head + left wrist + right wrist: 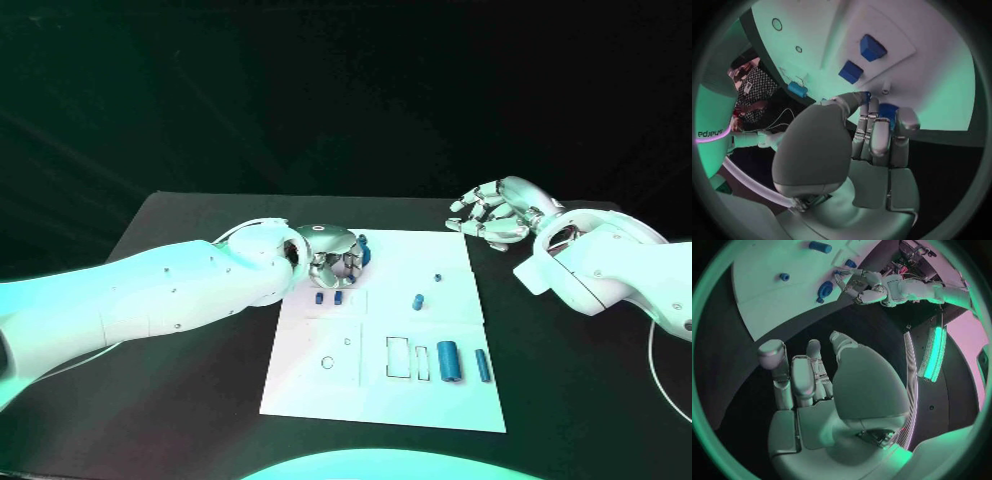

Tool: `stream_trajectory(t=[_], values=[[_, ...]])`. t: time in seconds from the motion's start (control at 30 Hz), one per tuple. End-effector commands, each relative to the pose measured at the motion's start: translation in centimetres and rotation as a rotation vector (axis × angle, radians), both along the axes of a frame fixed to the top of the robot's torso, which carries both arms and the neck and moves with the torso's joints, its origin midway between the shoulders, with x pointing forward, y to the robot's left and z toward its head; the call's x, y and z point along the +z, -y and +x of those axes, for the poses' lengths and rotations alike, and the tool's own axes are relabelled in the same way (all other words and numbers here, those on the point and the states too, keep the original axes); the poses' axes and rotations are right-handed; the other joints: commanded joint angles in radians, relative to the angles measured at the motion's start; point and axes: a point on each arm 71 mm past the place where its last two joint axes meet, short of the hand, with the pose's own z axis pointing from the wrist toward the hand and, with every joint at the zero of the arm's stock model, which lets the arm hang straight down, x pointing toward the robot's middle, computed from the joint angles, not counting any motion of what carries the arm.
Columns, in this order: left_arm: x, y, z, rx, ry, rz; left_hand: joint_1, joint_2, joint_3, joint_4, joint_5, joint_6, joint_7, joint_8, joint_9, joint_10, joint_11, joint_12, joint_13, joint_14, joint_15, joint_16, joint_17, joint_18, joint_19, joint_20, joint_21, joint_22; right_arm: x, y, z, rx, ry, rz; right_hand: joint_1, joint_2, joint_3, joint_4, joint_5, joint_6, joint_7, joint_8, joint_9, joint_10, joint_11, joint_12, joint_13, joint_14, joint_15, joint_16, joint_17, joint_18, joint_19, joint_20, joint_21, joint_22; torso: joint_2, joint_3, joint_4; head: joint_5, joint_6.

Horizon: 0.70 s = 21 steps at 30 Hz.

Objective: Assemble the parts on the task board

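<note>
A blue part is gripped by the curled fingers of the left hand over the task board. Nothing is held by the right hand, its fingers curled above the counter.

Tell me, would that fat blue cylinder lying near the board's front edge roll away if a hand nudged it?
Probably. The cylinder lies on its round side on the flat board, so a sideways nudge would likely roll it. It looks small and solid, so probably light and stiff.
</note>
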Motion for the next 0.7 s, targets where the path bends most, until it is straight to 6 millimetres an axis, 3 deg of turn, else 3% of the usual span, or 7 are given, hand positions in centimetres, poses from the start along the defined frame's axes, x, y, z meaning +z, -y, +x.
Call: stream_trajectory(t=[0.03,0.33,0.7], values=[[0.7,0.0,-0.3,0.001,-0.018,-0.064,-0.012,-0.002,0.001,-0.005,0.003,0.002,0.006,-0.005,-0.001,0.006,0.001,-0.009,-0.002,0.008,0.002,0.005,-0.002,-0.011,0.005,0.003,0.004,0.001,0.0,-0.1,-0.1,0.014,-0.001,-0.002,-0.001,-0.008,0.008,0.001,0.006,0.002,0.001,0.004,-0.001,-0.004,-0.001,-0.004,-0.001,-0.004,-0.001,-0.004,0.0,0.016,0.0,-0.002,0.002,0.0,0.0,0.0015,0.0015,0.001,-0.001],[2.2,-1.5,-0.5,0.035,-0.046,-0.102,-0.017,-0.004,0.003,-0.006,0.003,0.006,0.006,-0.009,0.0,0.012,0.001,-0.017,-0.003,0.01,0.003,0.006,0.002,-0.012,0.008,0.004,0.006,0.006,0.0,0.0,-0.1,0.012,-0.001,-0.002,-0.002,-0.008,0.008,0.001,0.006,0.002,0.001,0.005,-0.001,-0.004,-0.002,-0.005,-0.003,-0.004,-0.001,-0.006,-0.002,0.016,0.0,-0.002,0.0,-0.002,-0.001,0.0015,0.0015,0.002,-0.001],[1.8,-3.3,-0.1,0.074,-0.109,-0.053,-0.025,-0.007,0.003,-0.005,0.003,0.011,0.006,-0.012,0.001,0.019,0.0,-0.026,-0.004,0.008,0.003,0.004,-0.007,-0.011,0.004,0.005,0.004,0.003,0.0,0.0,-0.1,0.011,-0.002,-0.003,-0.002,-0.008,0.008,0.001,0.006,0.002,0.001,0.005,-0.001,-0.004,-0.002,-0.005,-0.003,-0.004,-0.001,-0.006,-0.002,0.016,0.0,-0.002,0.0,-0.002,0.001,0.0011,0.0014,0.004,-0.001]])
